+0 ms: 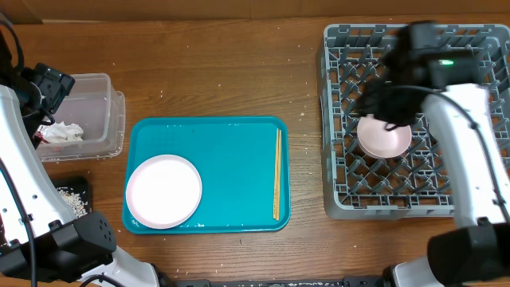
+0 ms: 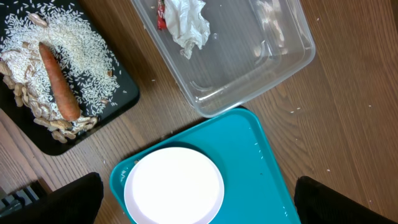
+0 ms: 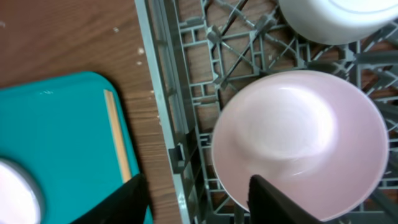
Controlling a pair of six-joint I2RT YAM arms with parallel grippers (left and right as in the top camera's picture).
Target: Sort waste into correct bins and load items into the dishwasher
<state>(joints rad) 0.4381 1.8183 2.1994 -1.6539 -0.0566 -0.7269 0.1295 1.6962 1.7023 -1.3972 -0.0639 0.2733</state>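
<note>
R hand (image 3: 196, 194) apart over bowl (image 3: 298, 137) in rack (image 3: 166, 93); L hand (image 2: 199, 204) wide apart above plate (image 2: 174, 186).

You're running white shells over black joints.
Your left arm (image 1: 24, 191) and right arm (image 1: 470, 151) wear smooth white covers over black housings. Thin black cables (image 1: 24, 227) line the left, a green light (image 1: 446, 62) glows on the right, and the fingers (image 2: 62, 199) are matte black.
</note>
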